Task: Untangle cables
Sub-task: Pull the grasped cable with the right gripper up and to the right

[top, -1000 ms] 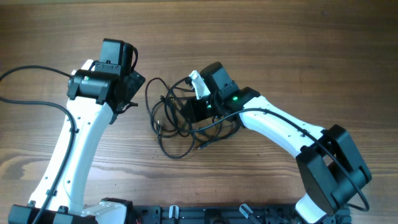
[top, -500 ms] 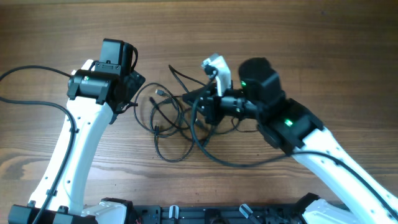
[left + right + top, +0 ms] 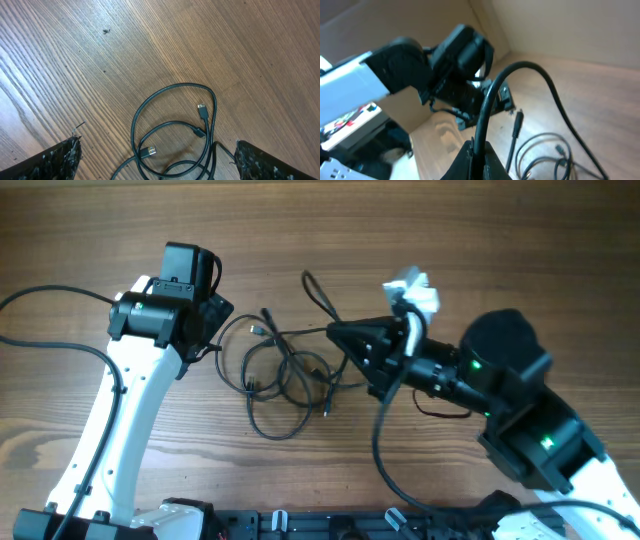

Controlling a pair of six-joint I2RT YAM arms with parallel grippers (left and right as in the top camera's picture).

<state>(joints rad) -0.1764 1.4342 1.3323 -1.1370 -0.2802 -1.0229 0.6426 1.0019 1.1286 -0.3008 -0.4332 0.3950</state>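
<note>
The cables (image 3: 280,375) are thin black cords lying in loose loops on the wooden table between the arms. My right gripper (image 3: 345,332) is shut on one cable (image 3: 487,107) and holds it lifted, the cord arching up out of the jaws (image 3: 476,152) and down to the table. My left gripper (image 3: 205,330) is open and empty just left of the loops. In the left wrist view the loops (image 3: 175,130) with a silvery plug (image 3: 149,150) and small black plugs lie between my open fingers (image 3: 157,162).
The table (image 3: 480,240) is bare wood. Thick black arm wires (image 3: 50,300) run along the left side. The robot base rail (image 3: 330,525) lies at the front edge.
My right gripper has risen and pulled to the right with a cable in it, drawing that cord out of the bundle. The loops have spread. The left arm has not moved.
</note>
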